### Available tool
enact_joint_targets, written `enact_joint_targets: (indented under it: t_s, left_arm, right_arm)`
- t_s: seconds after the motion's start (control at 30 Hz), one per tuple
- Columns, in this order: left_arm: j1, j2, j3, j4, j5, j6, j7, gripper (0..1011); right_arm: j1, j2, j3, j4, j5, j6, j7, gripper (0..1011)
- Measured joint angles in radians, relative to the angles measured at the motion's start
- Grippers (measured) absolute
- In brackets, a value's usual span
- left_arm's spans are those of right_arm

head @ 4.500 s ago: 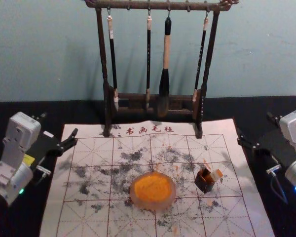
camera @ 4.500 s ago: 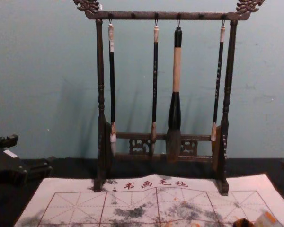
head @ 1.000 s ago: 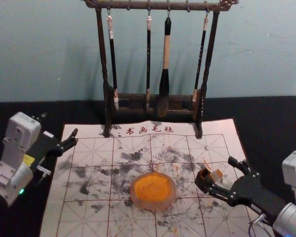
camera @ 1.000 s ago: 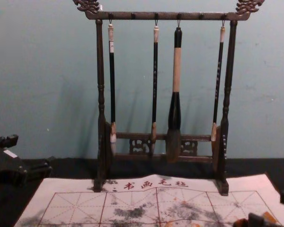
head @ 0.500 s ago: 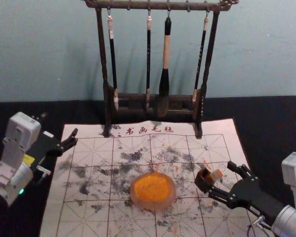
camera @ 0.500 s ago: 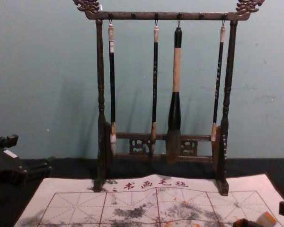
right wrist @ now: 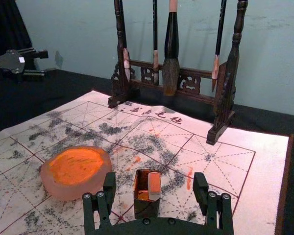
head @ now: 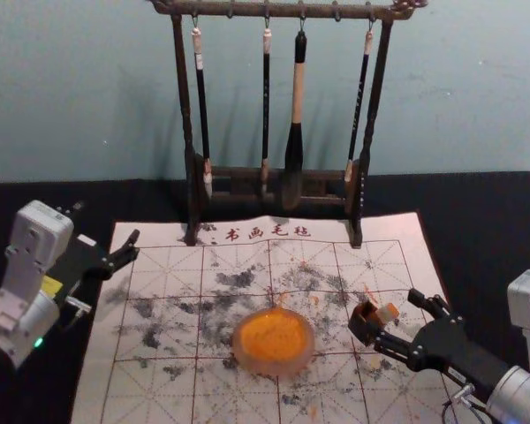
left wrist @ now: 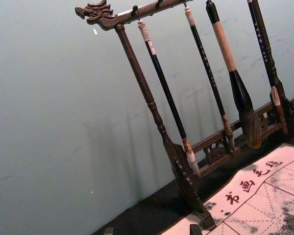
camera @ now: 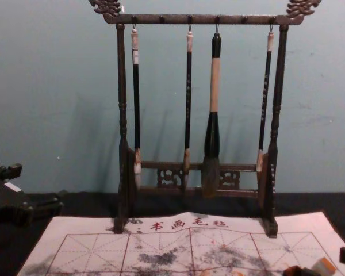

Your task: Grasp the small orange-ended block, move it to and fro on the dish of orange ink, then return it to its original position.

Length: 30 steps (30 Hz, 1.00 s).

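Note:
In the head view my right gripper (head: 394, 314) is low at the mat's right part, open, its fingers spread around the dark square box (head: 362, 329) and the small orange-ended block (head: 388, 313) standing tilted in it. The right wrist view shows the gripper (right wrist: 155, 182) open, with the block (right wrist: 154, 183) and box (right wrist: 146, 209) centred ahead between its fingertips. To the box's left lies the round dish of orange ink (head: 274, 340). My left gripper (head: 106, 223) is parked open at the left, its fingertips (left wrist: 195, 229) just entering the left wrist view.
A dark wooden rack (head: 193, 132) with hanging brushes (head: 297, 124) stands at the mat's far edge, against the wall. The white calligraphy mat (head: 159, 389), stained black and orange, lies under the dish and box on a black-covered table (head: 477, 212).
Since the oldest frames, my right gripper has come in from the right edge and down to the box. During the last second it shifted only slightly. The left arm, dish and box keep their places.

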Motion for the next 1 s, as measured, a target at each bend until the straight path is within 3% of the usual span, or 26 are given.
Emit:
enact_joint_targets:
  t_s: [0.57, 1.0]
  left_arm:
    - [0.000, 0.000, 0.000, 0.000, 0.000, 0.000, 0.000, 1001]
    - [0.000, 0.000, 0.000, 0.000, 0.000, 0.000, 0.000, 1001]
  right_arm:
    - [-0.014, -0.023, 0.036, 0.001, -0.011, 0.025, 0.027, 1002]
    - [-0.014, -0.022, 0.035, 0.002, -0.012, 0.025, 0.026, 1003]
